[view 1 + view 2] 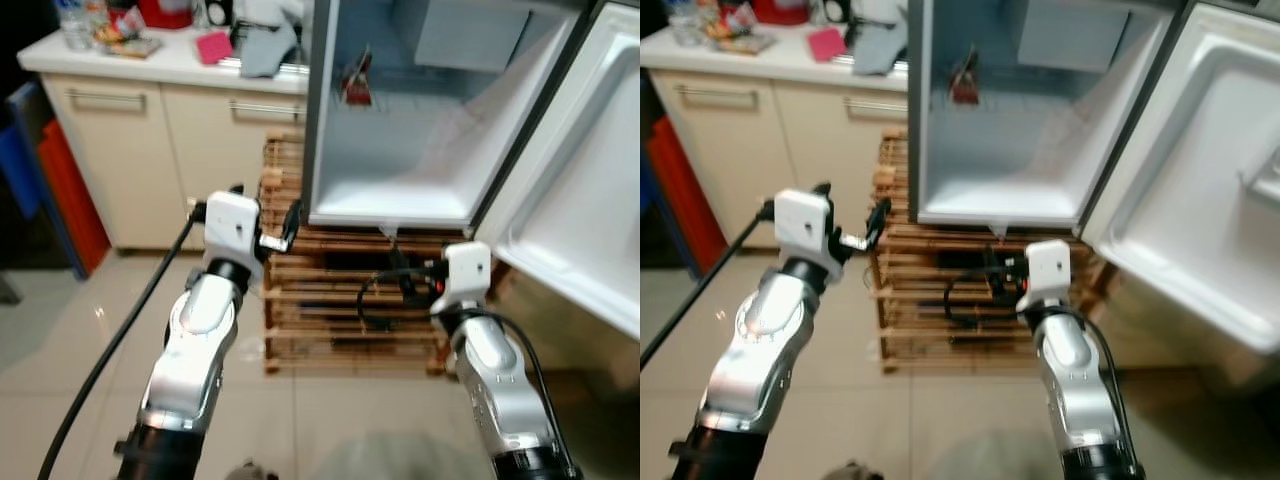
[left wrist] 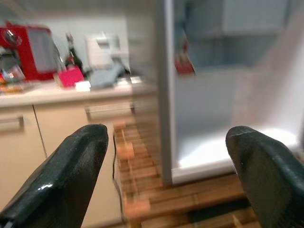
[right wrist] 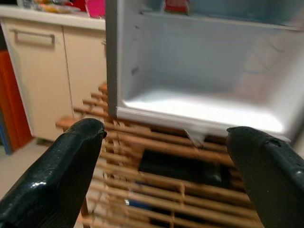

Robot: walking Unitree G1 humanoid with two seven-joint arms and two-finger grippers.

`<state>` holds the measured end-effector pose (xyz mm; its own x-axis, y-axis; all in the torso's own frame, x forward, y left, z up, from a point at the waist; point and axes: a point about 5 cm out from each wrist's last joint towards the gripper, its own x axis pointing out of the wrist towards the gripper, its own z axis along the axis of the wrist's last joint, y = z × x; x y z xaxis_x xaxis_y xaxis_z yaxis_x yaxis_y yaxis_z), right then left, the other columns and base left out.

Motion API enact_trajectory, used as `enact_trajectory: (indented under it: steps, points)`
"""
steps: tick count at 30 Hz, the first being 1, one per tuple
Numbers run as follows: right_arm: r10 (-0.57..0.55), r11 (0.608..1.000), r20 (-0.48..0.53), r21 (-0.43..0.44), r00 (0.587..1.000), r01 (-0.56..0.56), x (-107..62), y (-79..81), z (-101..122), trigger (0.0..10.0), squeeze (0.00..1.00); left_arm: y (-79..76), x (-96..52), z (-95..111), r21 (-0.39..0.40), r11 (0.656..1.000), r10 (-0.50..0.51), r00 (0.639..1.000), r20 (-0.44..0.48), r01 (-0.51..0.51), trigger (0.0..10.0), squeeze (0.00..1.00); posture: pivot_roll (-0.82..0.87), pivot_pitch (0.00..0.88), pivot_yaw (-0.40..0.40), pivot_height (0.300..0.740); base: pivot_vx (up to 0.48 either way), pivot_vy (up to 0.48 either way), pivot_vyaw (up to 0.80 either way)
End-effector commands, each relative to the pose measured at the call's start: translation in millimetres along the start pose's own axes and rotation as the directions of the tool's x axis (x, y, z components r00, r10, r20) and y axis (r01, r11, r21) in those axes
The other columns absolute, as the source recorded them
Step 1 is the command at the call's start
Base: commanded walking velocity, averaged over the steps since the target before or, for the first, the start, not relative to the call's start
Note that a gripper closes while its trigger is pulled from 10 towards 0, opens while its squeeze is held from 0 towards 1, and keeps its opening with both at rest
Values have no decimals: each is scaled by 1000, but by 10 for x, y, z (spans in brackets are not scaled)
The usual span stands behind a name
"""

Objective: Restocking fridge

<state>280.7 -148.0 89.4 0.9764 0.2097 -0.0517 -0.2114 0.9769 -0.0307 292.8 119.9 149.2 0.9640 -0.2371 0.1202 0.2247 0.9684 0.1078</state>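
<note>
A: What have you got on the head camera?

B: I see the fridge (image 1: pixel 400 190) straight ahead, sitting on a slatted wooden rack (image 1: pixel 330 300). Its door (image 1: pixel 580 200) is swung open to my right. The inside is white and mostly bare; a small red item (image 1: pixel 356 85) hangs or stands near the back on the left side, too small for me to say what it is.

A: And the arms?

B: Both are raised in front of me. My left gripper (image 2: pixel 166 180) is off the fridge's left front corner, level with its bottom edge, fingers spread wide with nothing between them. My right gripper (image 3: pixel 166 180) is lower, in front of the rack just under the fridge's floor, also spread wide and holding nothing.

A: Anything touching the fridge?

B: No, both sets of fingers are apart from it. From the right wrist I look across the fridge's bottom lip (image 3: pixel 190 123) into the lit cavity.

A: What's to the left?

B: A counter (image 1: pixel 160 60) over cream cabinets (image 1: pixel 150 150), well apart from the grippers. It carries clutter: a pink item (image 1: pixel 212 46), grey cloth (image 1: pixel 268 50), something red (image 1: pixel 165 12). The left wrist picture is blurred.
</note>
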Motion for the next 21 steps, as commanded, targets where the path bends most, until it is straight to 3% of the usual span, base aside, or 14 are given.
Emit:
enact_trajectory:
  steps: [1, 9, 16, 21]
  points:
    - [-32, 999, -25, -37, 999, 31, -70, -134, -69, 10000, 0, -48, 50, 26, -2, 1000, -15, 1000, 12, 15, 10000, 0, -45, 0, -15, 740, 0, -472, 0]
    - [-70, 997, -69, -51, 995, 66, -177, -189, -222, 10000, 0, 127, 33, -181, -6, 999, 49, 997, -57, -49, 10000, 0, -69, 0, 4, 740, 0, -472, 0]
    - [-35, 997, -97, -66, 995, 29, -225, -154, -279, 10000, 0, 63, 28, -180, -10, 999, 40, 998, -40, -40, 10000, 0, -76, 0, -25, 740, 0, -472, 0]
    - [-35, 996, -105, -90, 994, 26, -247, -218, -289, 10000, 0, -11, 34, -196, -13, 1000, 21, 999, -34, -22, 10000, 0, -84, 0, -18, 740, 0, -472, 0]
